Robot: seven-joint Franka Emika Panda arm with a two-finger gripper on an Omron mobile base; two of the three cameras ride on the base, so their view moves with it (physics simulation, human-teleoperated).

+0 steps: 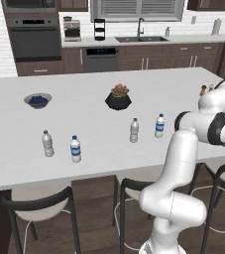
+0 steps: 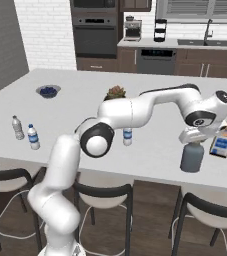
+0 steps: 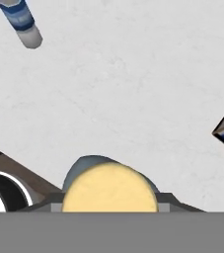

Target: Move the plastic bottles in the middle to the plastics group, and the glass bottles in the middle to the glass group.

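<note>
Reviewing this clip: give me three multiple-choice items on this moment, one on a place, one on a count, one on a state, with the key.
1. Where is the grey-blue bottle?
A. By the bowl
B. Beside the squarish pale bottle, at the counter's near edge
C. In the sink

2. How many slim water bottles stand on the counter in the left base view?
A. Two
B. Four
C. Six

3. How does the gripper stand?
A. Closed on the grey-blue bottle's top
B. Open over the plant
C. Holding a water bottle

Key: 1 B, the two stand side by side in the right base view. 2 B, two pairs. 3 A, the hand sits on its neck, tan stopper between the fingers.
</note>
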